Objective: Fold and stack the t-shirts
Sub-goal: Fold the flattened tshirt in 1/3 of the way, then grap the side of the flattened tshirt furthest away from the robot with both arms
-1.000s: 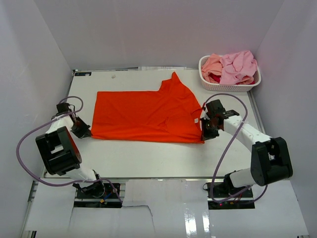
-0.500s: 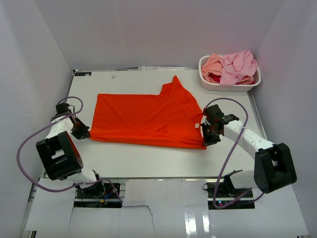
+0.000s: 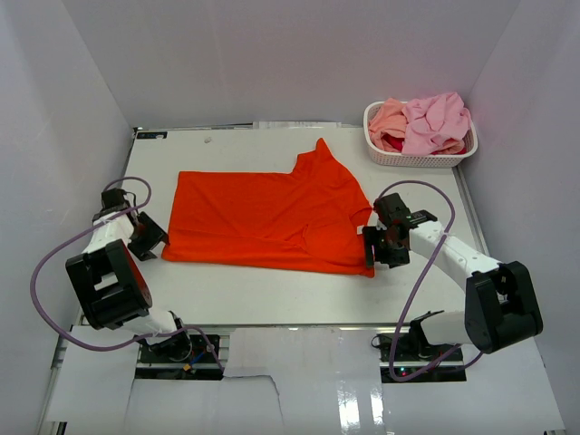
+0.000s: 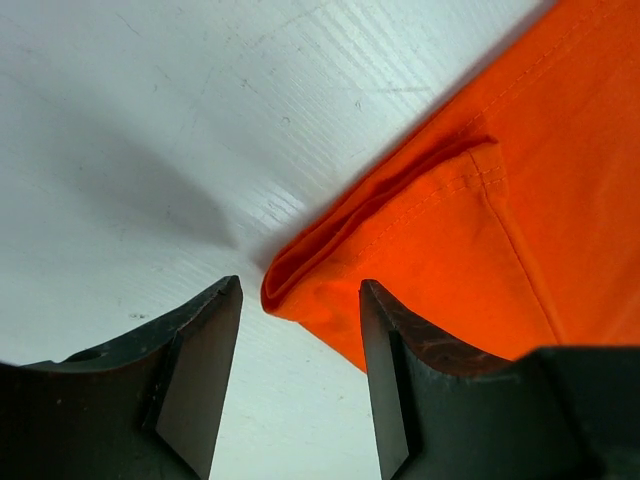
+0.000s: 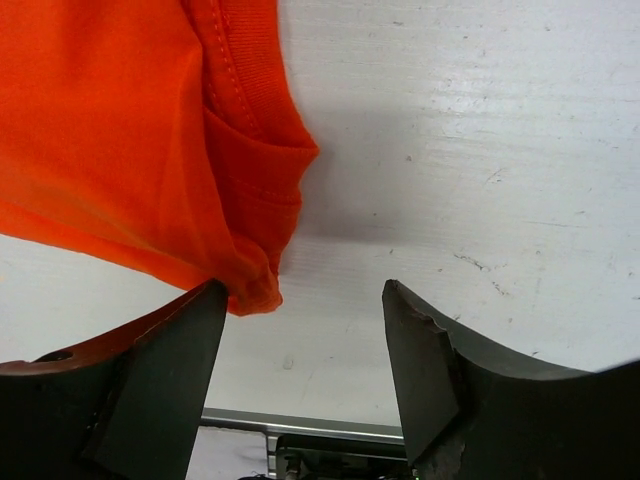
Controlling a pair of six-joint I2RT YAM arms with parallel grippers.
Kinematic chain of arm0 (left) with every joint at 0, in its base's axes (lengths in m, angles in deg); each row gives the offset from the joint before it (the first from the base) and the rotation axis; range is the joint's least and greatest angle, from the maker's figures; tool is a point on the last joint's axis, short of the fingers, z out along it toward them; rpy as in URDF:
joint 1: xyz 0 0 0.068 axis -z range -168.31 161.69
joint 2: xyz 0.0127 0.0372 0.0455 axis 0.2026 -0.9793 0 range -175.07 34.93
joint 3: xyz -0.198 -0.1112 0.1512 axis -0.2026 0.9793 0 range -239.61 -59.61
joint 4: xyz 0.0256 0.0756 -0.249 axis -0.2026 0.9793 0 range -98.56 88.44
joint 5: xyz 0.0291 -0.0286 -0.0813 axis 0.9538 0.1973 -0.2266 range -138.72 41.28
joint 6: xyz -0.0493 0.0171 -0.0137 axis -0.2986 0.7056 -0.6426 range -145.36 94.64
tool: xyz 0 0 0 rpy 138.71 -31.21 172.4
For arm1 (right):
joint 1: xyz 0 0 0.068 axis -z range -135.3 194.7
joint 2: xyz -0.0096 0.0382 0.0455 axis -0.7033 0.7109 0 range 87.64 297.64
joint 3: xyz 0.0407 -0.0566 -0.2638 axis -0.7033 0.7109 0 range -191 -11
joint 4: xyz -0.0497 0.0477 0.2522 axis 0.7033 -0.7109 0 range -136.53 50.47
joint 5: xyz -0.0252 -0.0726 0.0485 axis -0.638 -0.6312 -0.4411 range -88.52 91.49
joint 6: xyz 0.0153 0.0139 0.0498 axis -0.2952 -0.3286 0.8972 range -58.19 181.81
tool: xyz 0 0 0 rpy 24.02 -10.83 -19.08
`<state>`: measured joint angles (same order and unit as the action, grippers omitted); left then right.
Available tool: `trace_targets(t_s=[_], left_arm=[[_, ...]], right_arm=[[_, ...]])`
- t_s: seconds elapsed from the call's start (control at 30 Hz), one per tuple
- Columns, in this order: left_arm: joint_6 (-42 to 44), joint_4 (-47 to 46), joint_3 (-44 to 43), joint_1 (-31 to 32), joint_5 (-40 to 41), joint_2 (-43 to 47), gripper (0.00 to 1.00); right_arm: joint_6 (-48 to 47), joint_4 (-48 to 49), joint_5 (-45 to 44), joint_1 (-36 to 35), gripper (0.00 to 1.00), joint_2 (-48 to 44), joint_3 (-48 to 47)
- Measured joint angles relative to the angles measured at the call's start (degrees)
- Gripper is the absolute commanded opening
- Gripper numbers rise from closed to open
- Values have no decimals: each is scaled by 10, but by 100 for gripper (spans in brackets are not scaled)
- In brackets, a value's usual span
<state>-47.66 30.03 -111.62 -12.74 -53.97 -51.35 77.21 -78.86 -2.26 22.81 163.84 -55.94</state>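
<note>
Left end effector (image 3: 149,237): jaws apart, straddling near-left corner of orange-red t-shirt (image 3: 263,217), cloth unclamped.
Right end effector (image 3: 381,248): jaws apart at shirt's near-right corner, hem just beside one finger, not gripped.
Orange-red t-shirt: folded flat, spread across middle of worktop (image 3: 272,294), one sleeve pointing toward far edge.
White basket (image 3: 417,159): far-right corner of worktop, holding heaped light pink t-shirt (image 3: 437,122), salmon-peach t-shirt (image 3: 388,116), dark red t-shirt (image 3: 392,143).
</note>
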Motion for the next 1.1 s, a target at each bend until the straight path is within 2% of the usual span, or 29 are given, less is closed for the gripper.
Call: trace_targets(t_s=[0.2,0.33,0.47,0.63,0.83,0.97,1.1], left_arm=[[-11,4,0,-8,18,35,63],[-24,7,-18,-16,15,85,63],[-38,-5,-76,-17,-30,74,62],[-57,-25,-160,-17,-101,-12,60],[-76,-35,-248,-11,-179,-141,58],[-84,-35,-303,3,-202,-204,57],[-90,-37,-332,24,-209,-224,57]], right_arm=[[5,-19,-21,0,70,-21,-15],[5,-34,-25,0,69,-38,-76],[-11,-37,-7,0,69,-16,-167],[-39,-16,48,0,72,99,-305],[-55,12,116,0,83,292,-489],[-61,24,142,0,91,408,-616],[-70,45,160,3,97,487,-705]])
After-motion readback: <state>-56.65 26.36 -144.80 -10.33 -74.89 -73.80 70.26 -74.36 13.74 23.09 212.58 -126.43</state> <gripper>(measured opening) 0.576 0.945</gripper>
